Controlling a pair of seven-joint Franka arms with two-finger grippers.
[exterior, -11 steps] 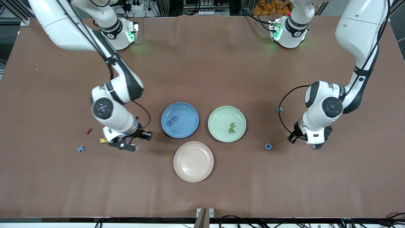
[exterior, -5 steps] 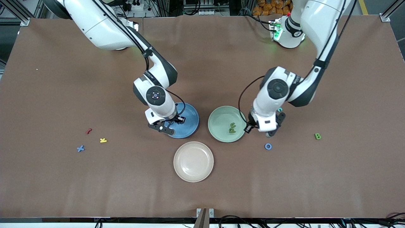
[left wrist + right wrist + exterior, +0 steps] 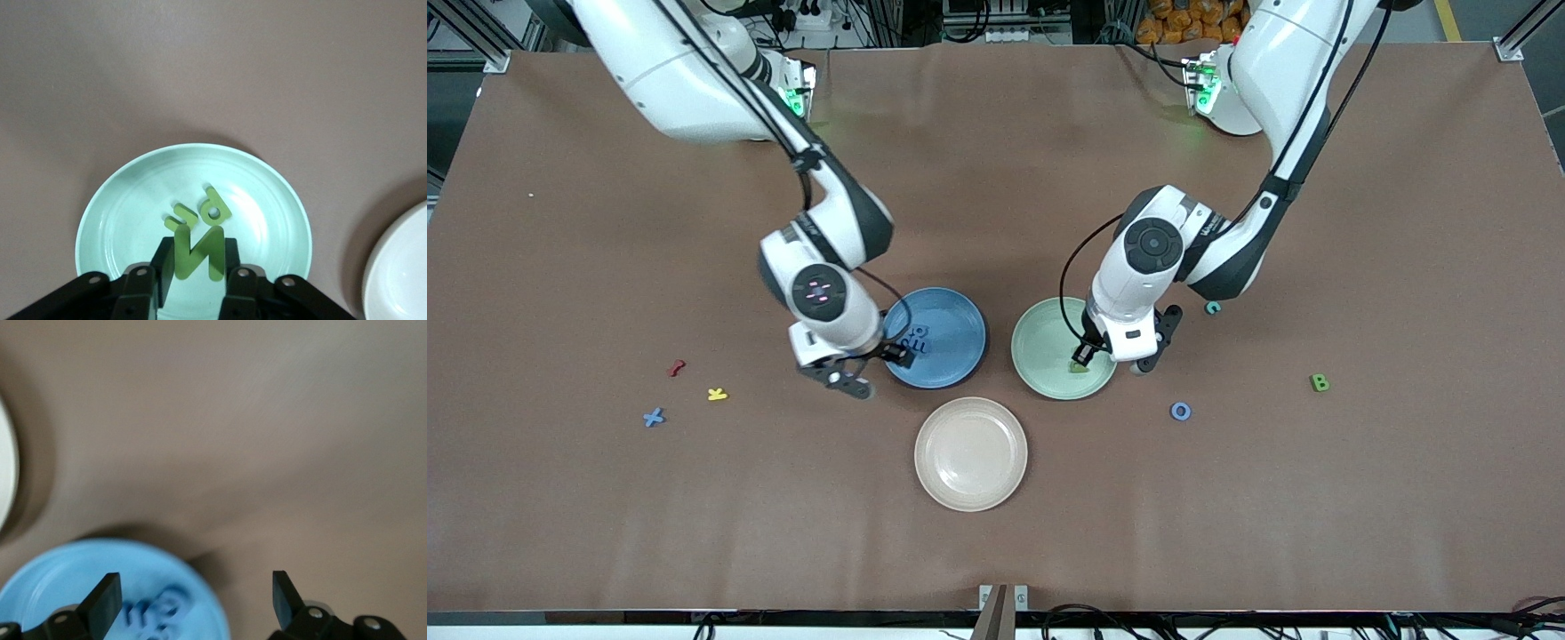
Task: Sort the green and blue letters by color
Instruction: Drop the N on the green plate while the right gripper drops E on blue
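My left gripper (image 3: 1086, 362) hangs over the green plate (image 3: 1040, 342), shut on a green letter N (image 3: 196, 254) that stands upright between its fingers (image 3: 160, 263). Two more green letters (image 3: 200, 212) lie in that green plate (image 3: 120, 200). At the rim of the blue plate (image 3: 959, 322), toward the right arm's end, my right gripper (image 3: 870, 369) stands wide open with nothing between its fingers. Blue letters (image 3: 915, 340) lie in the blue plate (image 3: 67, 577); they show as blurred blue letters (image 3: 157, 611) below my right gripper (image 3: 197, 590).
A white plate (image 3: 971, 453) sits nearer the front camera than the other two. A blue X (image 3: 654, 417), a yellow K (image 3: 717, 394) and a red letter (image 3: 677, 367) lie toward the right arm's end. A blue O (image 3: 1181, 411), a green B (image 3: 1320, 382) and a teal c (image 3: 1213, 308) lie toward the left arm's end.
The right arm went from beside the yellow K to the blue plate and opened; another blue letter now lies there. The left arm carried the green N over the green plate.
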